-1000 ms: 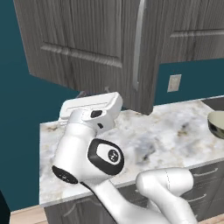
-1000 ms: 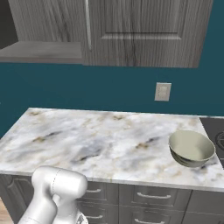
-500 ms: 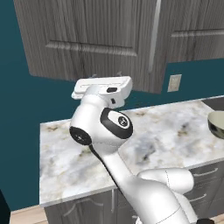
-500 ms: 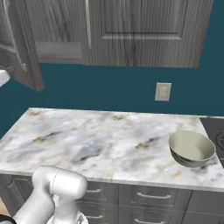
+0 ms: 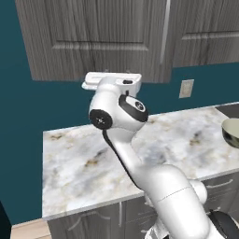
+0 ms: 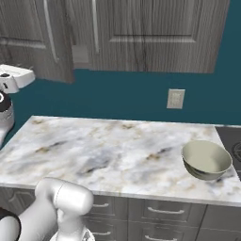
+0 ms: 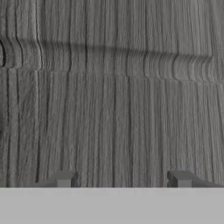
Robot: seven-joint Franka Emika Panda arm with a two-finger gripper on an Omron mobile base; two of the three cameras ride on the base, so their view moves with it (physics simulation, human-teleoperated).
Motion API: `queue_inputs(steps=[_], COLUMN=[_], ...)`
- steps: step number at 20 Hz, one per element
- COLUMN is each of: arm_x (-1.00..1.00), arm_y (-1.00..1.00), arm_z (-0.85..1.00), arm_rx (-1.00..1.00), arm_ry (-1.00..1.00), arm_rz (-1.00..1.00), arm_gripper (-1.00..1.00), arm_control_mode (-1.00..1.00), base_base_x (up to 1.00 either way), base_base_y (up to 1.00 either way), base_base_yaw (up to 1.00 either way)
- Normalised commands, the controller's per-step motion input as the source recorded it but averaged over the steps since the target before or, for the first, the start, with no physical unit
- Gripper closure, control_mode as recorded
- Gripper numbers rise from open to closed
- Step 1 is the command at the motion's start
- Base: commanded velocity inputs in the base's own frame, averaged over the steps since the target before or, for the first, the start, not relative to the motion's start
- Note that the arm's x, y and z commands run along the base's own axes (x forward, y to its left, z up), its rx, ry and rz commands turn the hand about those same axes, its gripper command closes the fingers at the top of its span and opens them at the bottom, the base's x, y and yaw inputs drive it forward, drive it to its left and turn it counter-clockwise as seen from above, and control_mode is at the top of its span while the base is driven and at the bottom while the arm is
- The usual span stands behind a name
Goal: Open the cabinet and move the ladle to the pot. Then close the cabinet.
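The cabinet (image 5: 98, 42) hung on the teal wall above the counter (image 6: 108, 155), its dark grey wood grain showing two panelled doors. In the right base view the left door (image 6: 33, 37) stood swung outward from the cabinet front, its slim silver bar handle (image 6: 51, 30) upright, and a narrow gap showed part of the inside beside the right door (image 6: 155, 33), which lay flat and closed. The ladle could not be made out in that gap.

The gripper (image 7: 122, 179) faced a wood-grain door panel (image 7: 113, 96) close up. Its two finger tips (image 7: 65, 178) stood well apart with only the panel behind them and nothing between them, so the pincer looked open and empty. In the left base view the white hand (image 5: 112, 80) was raised just under the lower edge of the cabinet door.

The pot (image 6: 206, 160), a dull grey-olive bowl-shaped vessel with a paler inside, sat upright near the right end of the marble counter, close to its front edge. A pale wall socket (image 6: 175, 98) sat on the wall above the counter's back edge. Drawers with short horizontal handles (image 6: 162, 211) ran below the counter's front edge.
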Motion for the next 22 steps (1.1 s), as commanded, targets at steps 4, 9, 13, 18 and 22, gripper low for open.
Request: queue_inputs(steps=[4, 9, 13, 18, 22], arm_x=[0.84, 0.72, 0.67, 0.38, -0.02], arm_y=[-0.26, -0.25, -0.25, -0.08, 0.00], arm_z=[0.11, 0.15, 0.19, 0.28, 0.44], arm_rx=[0.18, 0.17, 0.18, 0.17, 0.08], arm_ry=[0.07, 0.04, 0.05, 0.08, 0.05], arm_rz=[0.24, 0.31, 0.35, 0.27, 0.10], arm_gripper=[-1.00, -1.00, -1.00, -1.00, -1.00], arm_control_mode=[-1.00, -1.00, -1.00, -1.00, -1.00], base_base_x=[0.00, 0.00, 0.00, 0.00, 0.00], base_base_y=[0.00, 0.00, 0.00, 0.00, 0.00], base_base_yaw=[0.00, 0.00, 0.00, 0.00, 0.00])
